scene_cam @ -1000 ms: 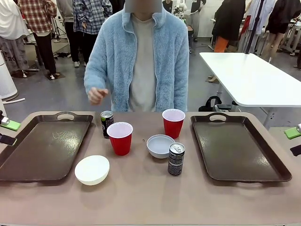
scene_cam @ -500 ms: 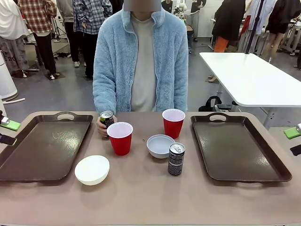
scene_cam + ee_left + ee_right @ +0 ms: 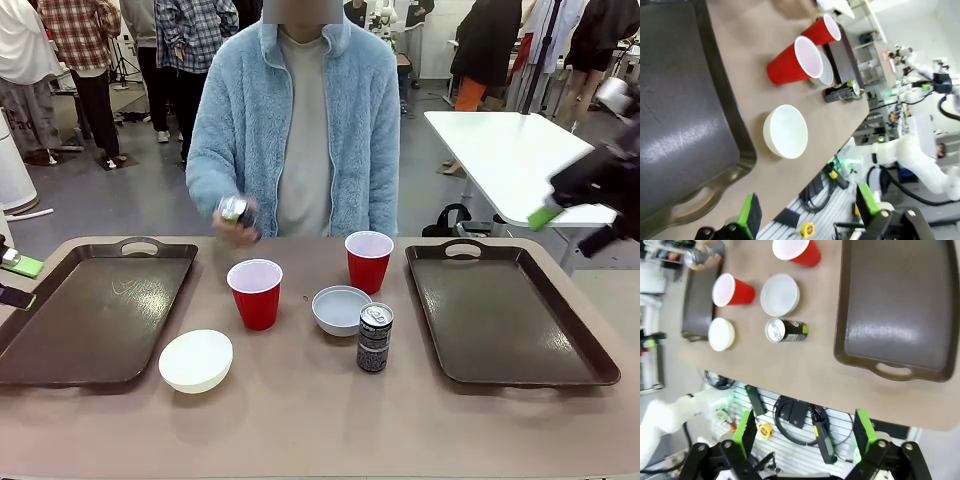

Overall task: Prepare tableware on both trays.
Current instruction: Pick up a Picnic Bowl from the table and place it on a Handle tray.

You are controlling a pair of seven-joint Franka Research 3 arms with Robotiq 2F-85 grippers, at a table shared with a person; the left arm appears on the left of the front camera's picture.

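A person's hand holds one dark can [image 3: 235, 211] in the air above the table's far side. The other can [image 3: 375, 338] [image 3: 786, 330] stands mid-table beside the pale grey bowl [image 3: 341, 309]. Two red cups [image 3: 256, 293] [image 3: 368, 260] stand upright, and the white bowl [image 3: 196, 360] [image 3: 786, 131] sits in front of the left one. Both brown trays [image 3: 95, 310] [image 3: 505, 312] are bare. My left gripper [image 3: 808, 210] hangs open past the left tray's near handle, at the table's left edge [image 3: 12, 280]. My right gripper [image 3: 804, 432] is open, high up on the near side of the right tray.
A person in a pale blue fleece [image 3: 300, 120] stands at the far side of the table. A white table [image 3: 530, 165] stands behind on the right. Other people move about in the background.
The person gripped the far can and lifted it off the table. My right arm rose from the table's right edge to high up on the near side of the right tray. The left gripper stayed put.
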